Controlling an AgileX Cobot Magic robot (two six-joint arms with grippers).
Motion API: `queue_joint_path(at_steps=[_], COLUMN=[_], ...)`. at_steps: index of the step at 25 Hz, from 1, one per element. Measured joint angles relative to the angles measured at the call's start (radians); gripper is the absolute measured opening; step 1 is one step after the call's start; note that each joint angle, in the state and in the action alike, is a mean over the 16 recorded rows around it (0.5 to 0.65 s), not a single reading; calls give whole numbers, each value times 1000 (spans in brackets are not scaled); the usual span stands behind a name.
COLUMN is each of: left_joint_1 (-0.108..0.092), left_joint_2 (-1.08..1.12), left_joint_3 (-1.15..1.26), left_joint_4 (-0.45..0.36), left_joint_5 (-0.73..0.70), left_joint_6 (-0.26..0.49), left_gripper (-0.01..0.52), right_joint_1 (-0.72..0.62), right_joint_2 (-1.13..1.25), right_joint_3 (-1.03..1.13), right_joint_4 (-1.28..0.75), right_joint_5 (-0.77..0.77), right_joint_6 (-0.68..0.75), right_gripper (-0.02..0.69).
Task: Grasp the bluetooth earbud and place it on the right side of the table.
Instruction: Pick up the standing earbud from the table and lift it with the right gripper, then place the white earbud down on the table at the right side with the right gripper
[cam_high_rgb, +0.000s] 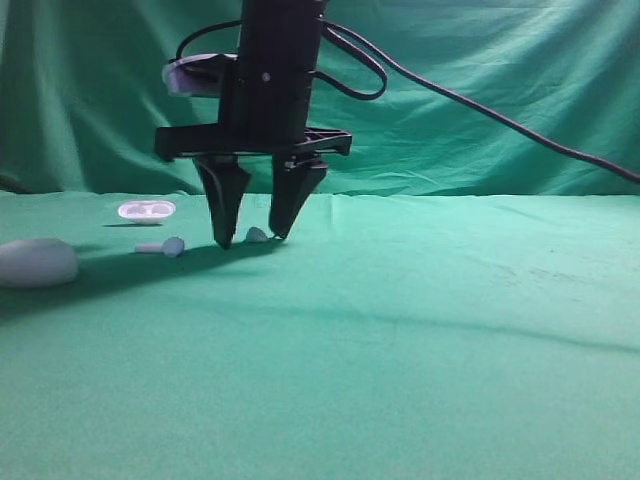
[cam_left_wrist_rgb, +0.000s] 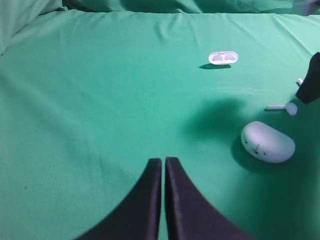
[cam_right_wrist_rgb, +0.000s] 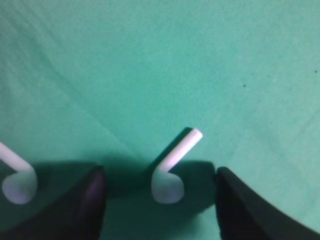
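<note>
My right gripper (cam_high_rgb: 250, 238) hides most of the earbud (cam_high_rgb: 257, 235) in the high view; only a small white lump shows between the tips. From my right wrist the bud (cam_right_wrist_rgb: 167, 187) is soft and blurred, and both fingers (cam_right_wrist_rgb: 75, 210) run off the bottom edge. A second earbud (cam_right_wrist_rgb: 17, 182) is cut by the left edge there. From my left wrist the right gripper (cam_left_wrist_rgb: 310, 82) is clipped at the frame's right side.

Green cloth backdrop (cam_high_rgb: 500, 80) hangs in soft vertical folds behind, meeting the flat surface at a creased seam. Light from above, slightly left-rear; shadows fall forward. No walls or windows visible.
</note>
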Motion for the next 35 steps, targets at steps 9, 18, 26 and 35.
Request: queue_joint_path(at_steps=[9, 18, 26, 35], left_joint_1=[0, 0, 0, 0], left_joint_2=[0, 0, 0, 0], left_joint_3=[0, 0, 0, 0], left_joint_4=[0, 0, 0, 0], left_joint_5=[0, 0, 0, 0], left_joint_6=[0, 0, 0, 0], left_gripper=[0, 0, 0, 0], right_joint_1=[0, -21, -139, -329], right_joint_2=[2, -84, -290, -527], right_joint_3=[-120, -214, -31, 418], right_joint_4=[-22, -24, -2, 34], right_joint_5=[118, 225, 237, 134], right_joint_6=[33, 75, 84, 87], right_gripper=[127, 127, 127, 127])
